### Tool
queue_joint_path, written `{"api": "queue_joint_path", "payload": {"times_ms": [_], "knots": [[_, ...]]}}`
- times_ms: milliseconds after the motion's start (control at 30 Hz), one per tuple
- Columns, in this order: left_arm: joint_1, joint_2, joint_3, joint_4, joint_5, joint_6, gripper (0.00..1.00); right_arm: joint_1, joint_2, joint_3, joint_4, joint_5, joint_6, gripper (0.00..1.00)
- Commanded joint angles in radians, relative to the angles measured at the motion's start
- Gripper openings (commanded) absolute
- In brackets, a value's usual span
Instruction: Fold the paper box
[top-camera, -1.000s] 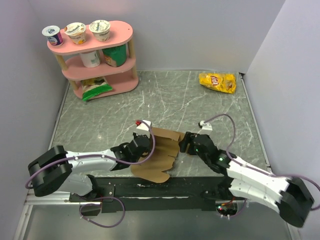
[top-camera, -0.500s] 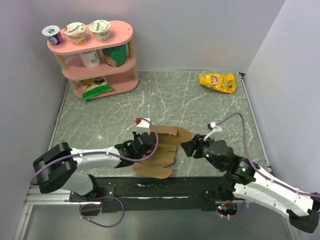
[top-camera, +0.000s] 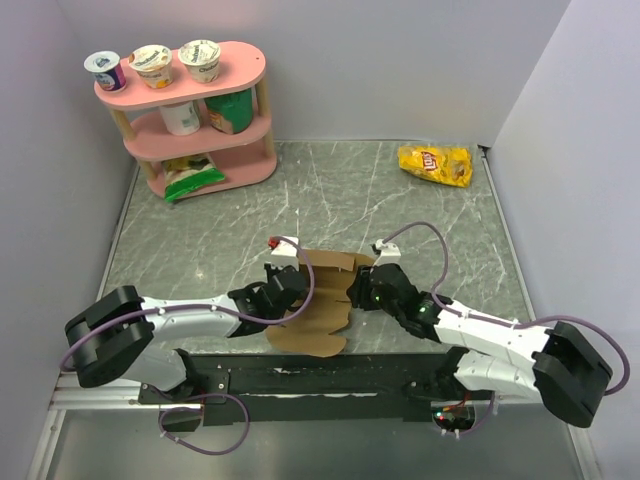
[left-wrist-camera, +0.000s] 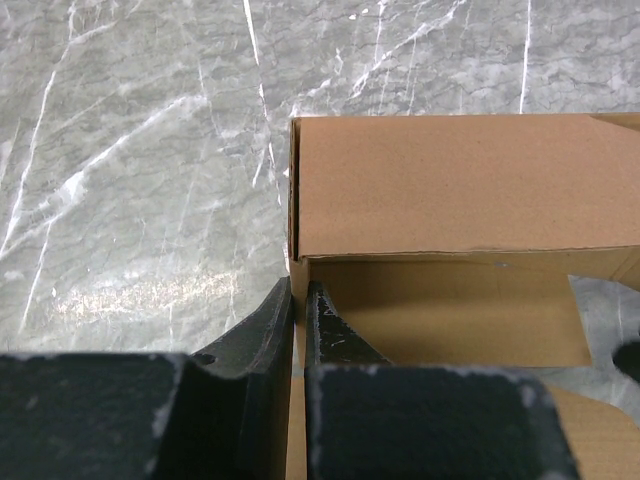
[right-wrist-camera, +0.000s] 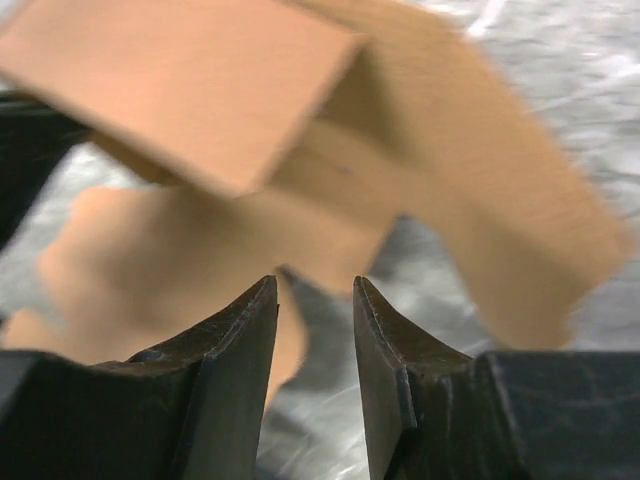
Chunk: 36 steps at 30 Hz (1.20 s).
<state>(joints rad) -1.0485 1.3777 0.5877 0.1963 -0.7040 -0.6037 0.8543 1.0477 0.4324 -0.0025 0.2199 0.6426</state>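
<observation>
Paper box (top-camera: 318, 305), half-raised at the near edge of the table (top-camera: 420, 205), has one wall pinched in the left gripper (left-wrist-camera: 299, 292), so the right gripper (right-wrist-camera: 315, 300), jaws apart and empty before a loose flap (right-wrist-camera: 520, 235), should likely seat that flap squarely before folding.

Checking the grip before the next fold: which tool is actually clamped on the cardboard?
The left tool: its fingers pinch an edge of the paper box. The right tool has its fingers apart, gripping nothing.
</observation>
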Motion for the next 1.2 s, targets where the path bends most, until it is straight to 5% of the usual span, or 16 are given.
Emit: {"api": "queue_joint_path", "payload": {"times_ms": [0, 400, 733, 1167], "knots": [[-0.004, -0.026, -0.031, 0.023, 0.035, -0.013, 0.01, -0.063, 0.028, -0.027, 0.145, 0.036, -0.061, 0.44], [-0.007, -0.065, -0.075, 0.078, 0.072, 0.030, 0.01, -0.178, 0.198, 0.009, 0.253, -0.008, -0.135, 0.45], [-0.010, 0.006, -0.015, -0.009, 0.011, -0.041, 0.01, -0.176, 0.043, -0.055, 0.183, -0.177, 0.021, 0.56], [-0.021, 0.006, -0.005, -0.005, -0.009, -0.048, 0.01, -0.153, 0.136, -0.072, 0.185, -0.158, 0.146, 0.61]]}}
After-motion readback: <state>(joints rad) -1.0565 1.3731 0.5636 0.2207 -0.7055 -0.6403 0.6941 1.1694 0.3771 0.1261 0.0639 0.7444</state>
